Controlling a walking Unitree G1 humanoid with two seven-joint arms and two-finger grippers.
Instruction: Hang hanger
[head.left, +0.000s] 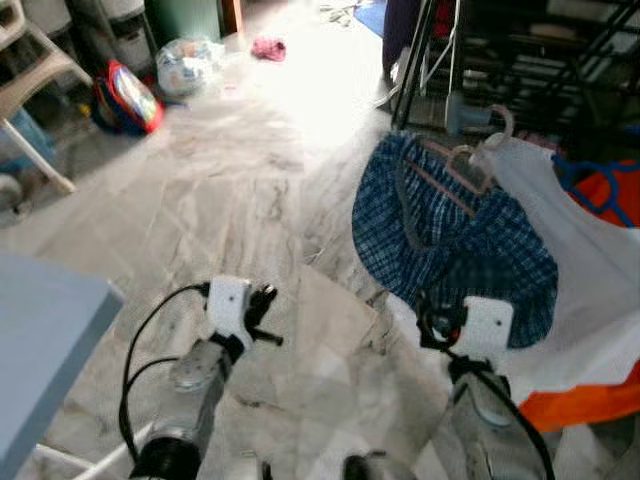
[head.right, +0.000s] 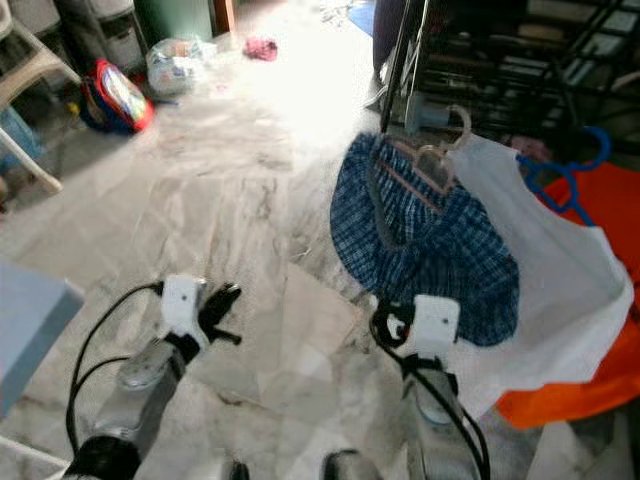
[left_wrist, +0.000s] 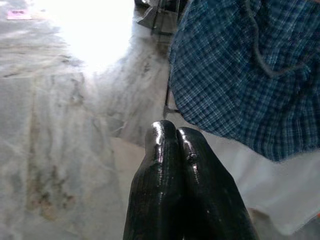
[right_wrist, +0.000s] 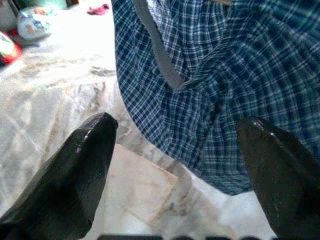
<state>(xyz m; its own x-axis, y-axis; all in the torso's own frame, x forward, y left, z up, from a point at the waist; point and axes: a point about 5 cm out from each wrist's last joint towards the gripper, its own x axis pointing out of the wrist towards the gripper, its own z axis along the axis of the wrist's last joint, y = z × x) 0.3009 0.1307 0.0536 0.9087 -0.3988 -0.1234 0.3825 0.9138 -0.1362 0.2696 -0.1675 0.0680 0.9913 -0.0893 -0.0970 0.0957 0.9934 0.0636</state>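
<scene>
Hanging on a pale hanger (head.left: 470, 160), a blue plaid shirt (head.left: 460, 240) is the landmark; the hanger's hook sits at the shirt's top, by a dark rack (head.left: 540, 60) behind it. White cloth (head.left: 570, 270) lies just beside the shirt on its right, overlapping its edge, with orange cloth (head.left: 590, 400) beneath that and a blue hanger (head.right: 560, 175) on top.

Right gripper (right_wrist: 175, 165): fingers spread wide, nothing between them, held just below the shirt's lower hem and pointed at it. No contact visible.

Left gripper (left_wrist: 175, 135): fingers pressed together, empty, out to the shirt's left over marble floor (head.left: 250, 200).

Far left of the shirt, across the floor: red bag (head.left: 130, 100), clear plastic bag (head.left: 185, 65), pink scrap (head.left: 268, 47). Grey-blue table corner (head.left: 40, 350) at near left.
</scene>
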